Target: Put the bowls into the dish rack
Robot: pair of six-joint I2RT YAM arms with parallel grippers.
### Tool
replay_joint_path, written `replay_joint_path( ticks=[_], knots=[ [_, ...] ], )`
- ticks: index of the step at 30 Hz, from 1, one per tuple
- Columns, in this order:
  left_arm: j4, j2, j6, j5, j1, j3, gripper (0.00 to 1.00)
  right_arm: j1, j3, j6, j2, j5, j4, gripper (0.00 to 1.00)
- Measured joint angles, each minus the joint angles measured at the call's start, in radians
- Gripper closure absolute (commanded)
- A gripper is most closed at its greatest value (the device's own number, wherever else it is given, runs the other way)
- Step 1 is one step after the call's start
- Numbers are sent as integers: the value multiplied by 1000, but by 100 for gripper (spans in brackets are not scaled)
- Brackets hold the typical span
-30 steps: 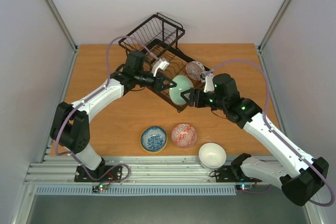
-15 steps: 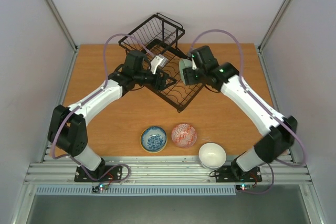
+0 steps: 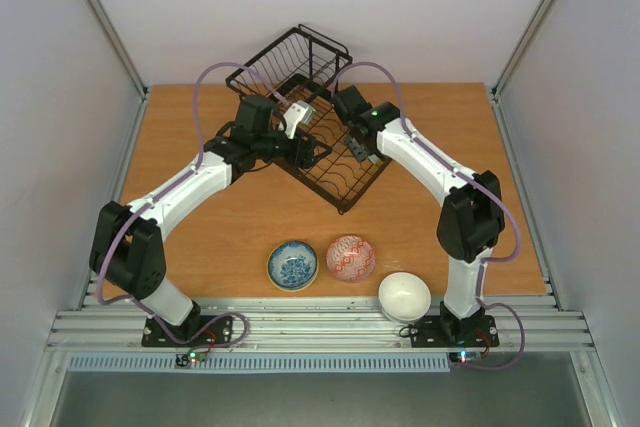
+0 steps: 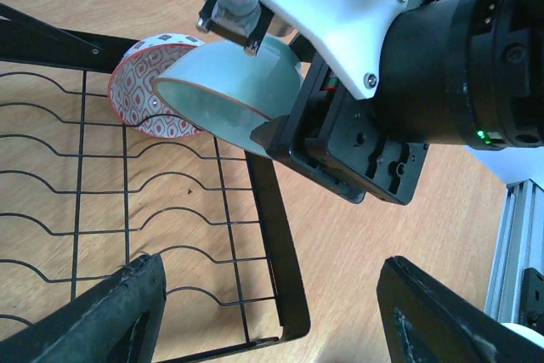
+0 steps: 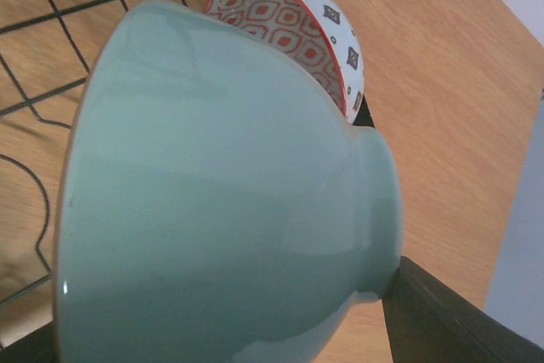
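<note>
My right gripper (image 5: 229, 333) is shut on the pale green bowl (image 5: 212, 184), holding it tilted on its side over the far right end of the black dish rack (image 4: 272, 235). A red-patterned bowl (image 4: 136, 82) leans in the rack right behind it. In the left wrist view the green bowl (image 4: 225, 87) hangs under the right arm. My left gripper (image 4: 272, 320) is open over the rack's corner, with nothing between its fingers. From above, both grippers, left (image 3: 318, 152) and right (image 3: 357, 147), meet over the rack (image 3: 335, 182).
Three bowls sit on the table near the front edge: a blue-and-white one (image 3: 292, 264), a red-patterned one (image 3: 351, 257) and a plain white one (image 3: 404, 296). The rack's raised wire basket (image 3: 290, 62) stands at the back. Grey walls close in both sides.
My left gripper opened and let go of the green bowl. The right arm carried the bowl from the rack's front corner back over the rack, beside the red-patterned bowl.
</note>
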Motion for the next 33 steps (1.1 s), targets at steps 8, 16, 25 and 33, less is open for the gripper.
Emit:
replay_joint_path(
  ticks=[8, 16, 25, 33],
  knots=[
    [0, 0, 0, -7, 0, 0, 30, 0, 3, -58, 48, 70, 21, 98],
    [0, 0, 0, -11, 0, 0, 30, 0, 4, -97, 136, 125, 60, 99],
    [0, 0, 3, -13, 0, 0, 30, 7, 22, -126, 196, 196, 96, 99],
    [0, 0, 4, -13, 0, 0, 30, 15, 37, -140, 234, 258, 123, 96]
  ],
)
